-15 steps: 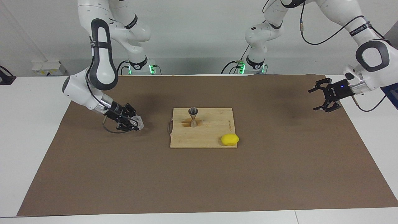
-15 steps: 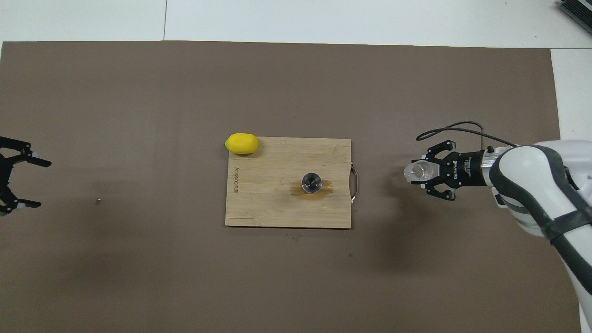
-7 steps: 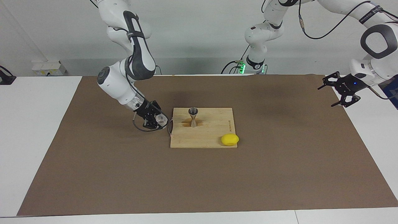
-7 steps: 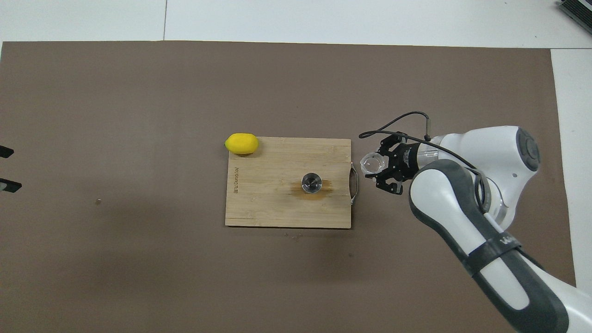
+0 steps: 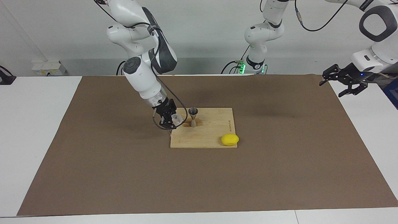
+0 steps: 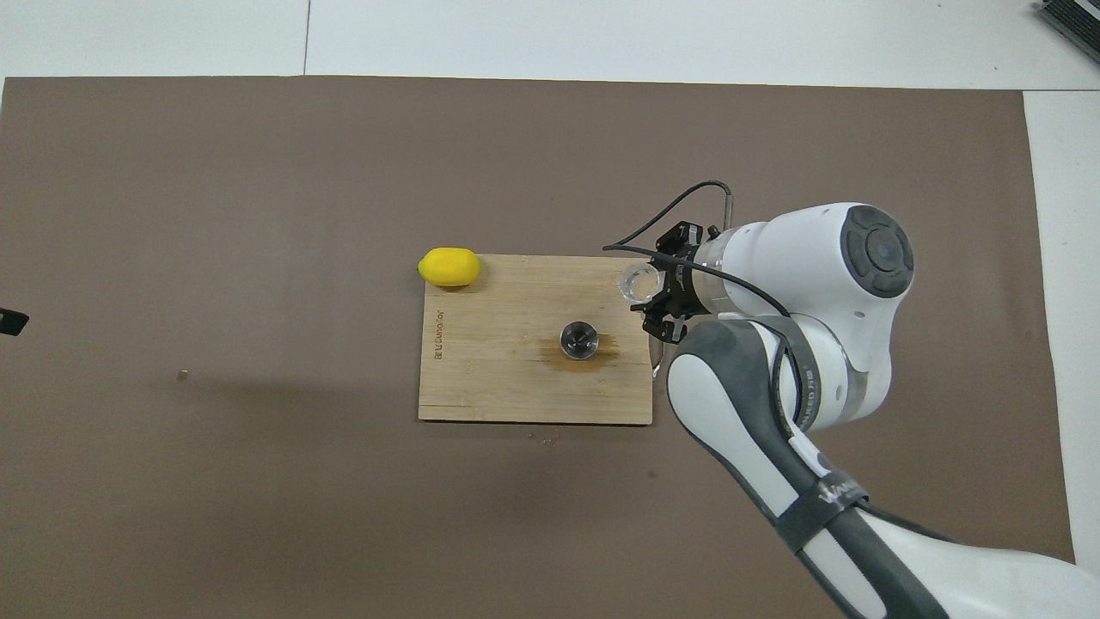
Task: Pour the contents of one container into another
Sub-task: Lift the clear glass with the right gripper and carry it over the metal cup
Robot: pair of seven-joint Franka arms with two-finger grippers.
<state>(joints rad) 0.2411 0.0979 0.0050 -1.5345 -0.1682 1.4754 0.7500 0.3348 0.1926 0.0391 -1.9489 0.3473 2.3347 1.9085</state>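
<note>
The clear glass tumbler (image 5: 176, 119) (image 6: 638, 281) hangs upright in my right gripper (image 5: 173, 121) (image 6: 649, 291), which is shut on it. It is just above the wooden cutting board's (image 5: 211, 135) (image 6: 498, 383) edge toward the right arm's end. The grey metal jigger (image 5: 193, 116) (image 6: 579, 339) stands upright on the board, on a dark stain, a short way from the tumbler and apart from it. My left gripper (image 5: 345, 83) waits open and empty in the air over the mat's edge at the left arm's end. Only its tip (image 6: 10, 321) shows in the overhead view.
A yellow lemon (image 5: 230, 139) (image 6: 449, 266) lies at the board's corner farther from the robots, toward the left arm's end. The board's metal handle (image 6: 658, 344) is under my right wrist. A brown mat (image 5: 124, 174) covers the table.
My right arm has carried the tumbler from over the mat to the board's edge beside the jigger. My left gripper has risen.
</note>
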